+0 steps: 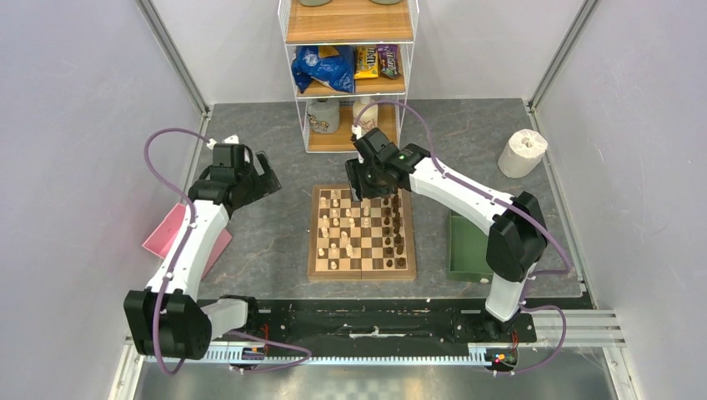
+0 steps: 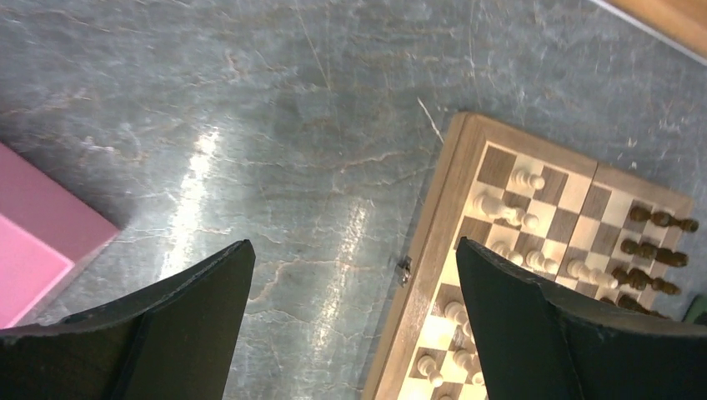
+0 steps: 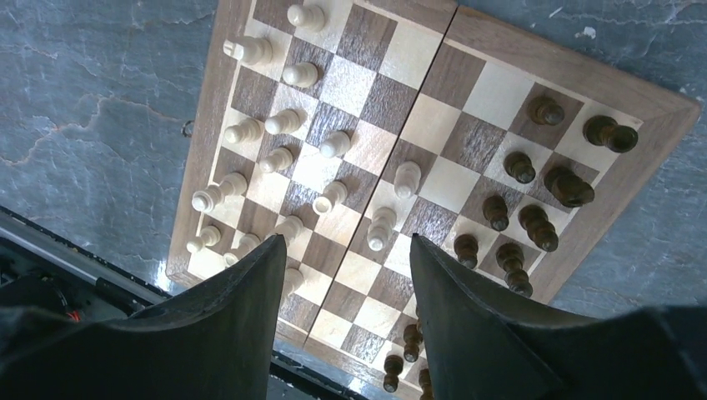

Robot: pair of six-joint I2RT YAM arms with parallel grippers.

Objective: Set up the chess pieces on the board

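Two pincers, both empty. Far left, I see the pink tray (image 1: 167, 235) on the table (image 1: 275, 225). My left pincer (image 2: 354, 250) hangs over bare table between that tray and the board (image 1: 314, 242), jaws spread wide. Cream chess pieces (image 1: 333, 225) fill the board's left half, some out of line; dark chess pieces (image 1: 398, 237) stand along its right side. My right pincer (image 3: 348, 242) hovers over the board's far edge, spread, pinching nothing. A green tray (image 1: 463, 246) sits just right of the board.

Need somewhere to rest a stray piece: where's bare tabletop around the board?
Bare tabletop between the pink tray and the board, also between the shelf rack and the paper roll. Crowded: pale pieces on the board's left, dark pieces on its right.
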